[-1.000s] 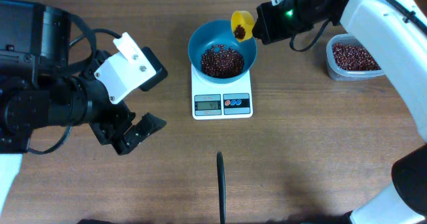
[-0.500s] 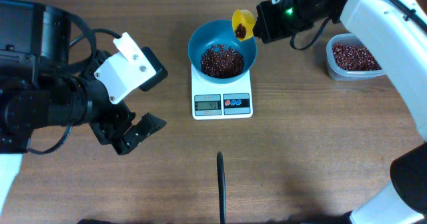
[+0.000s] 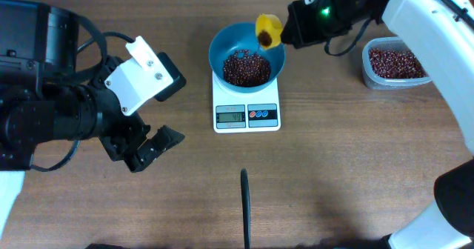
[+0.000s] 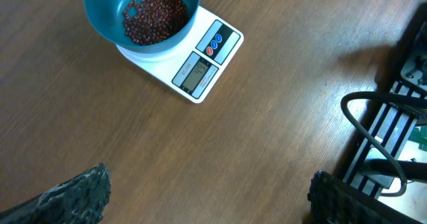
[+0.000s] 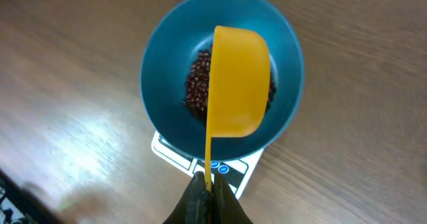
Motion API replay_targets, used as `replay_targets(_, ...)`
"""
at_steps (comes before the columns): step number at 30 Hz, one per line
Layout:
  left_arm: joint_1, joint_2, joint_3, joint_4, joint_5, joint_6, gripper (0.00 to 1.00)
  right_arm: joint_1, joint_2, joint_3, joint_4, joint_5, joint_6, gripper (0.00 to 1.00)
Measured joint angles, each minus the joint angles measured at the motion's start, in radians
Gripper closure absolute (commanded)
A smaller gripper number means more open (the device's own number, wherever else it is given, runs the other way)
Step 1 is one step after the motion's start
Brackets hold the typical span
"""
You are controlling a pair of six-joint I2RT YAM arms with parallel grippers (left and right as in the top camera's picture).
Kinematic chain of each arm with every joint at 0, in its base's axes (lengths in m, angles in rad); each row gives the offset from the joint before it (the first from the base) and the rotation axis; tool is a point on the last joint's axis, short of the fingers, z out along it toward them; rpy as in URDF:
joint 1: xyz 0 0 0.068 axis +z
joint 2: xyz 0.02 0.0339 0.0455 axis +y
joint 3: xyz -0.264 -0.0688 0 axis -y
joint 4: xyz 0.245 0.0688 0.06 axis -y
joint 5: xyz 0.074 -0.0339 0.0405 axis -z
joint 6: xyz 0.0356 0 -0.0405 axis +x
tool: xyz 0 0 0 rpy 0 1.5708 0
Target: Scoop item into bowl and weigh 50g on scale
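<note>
The teal bowl (image 3: 246, 55) stands on the white scale (image 3: 246, 110) and holds a heap of reddish-brown beans (image 3: 246, 68). My right gripper (image 3: 290, 28) is shut on the handle of the yellow scoop (image 3: 268, 29), which is tipped on its side over the bowl's far right rim. In the right wrist view the scoop (image 5: 237, 81) hangs over the bowl (image 5: 167, 71) and beans (image 5: 196, 87), with the gripper (image 5: 208, 184) at its handle. My left gripper (image 3: 148, 147) is open and empty over bare table left of the scale. The left wrist view shows the bowl (image 4: 107, 4), scale (image 4: 200, 67) and gripper (image 4: 207, 197).
A clear plastic tub of beans (image 3: 392, 62) stands at the right, behind my right arm. A thin black rod (image 3: 244, 204) lies at the front middle. Black cables and a frame (image 4: 387, 131) show at the table's edge in the left wrist view.
The scoop has rolled further over the bowl's rim, so its opening faces the bowl and fewer beans show in it. The left arm has not moved.
</note>
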Motion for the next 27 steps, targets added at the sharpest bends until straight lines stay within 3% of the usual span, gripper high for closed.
replay_targets(15,0.0,0.0,0.0,0.0,0.0,0.0,0.01,-0.002,0.0,0.0,0.038,-0.069,0.012,0.96)
replay_targets(27,0.0,0.0,0.0,0.0,0.0,0.0,0.01,0.01,0.0,0.0,0.042,-0.003,0.014,0.96)
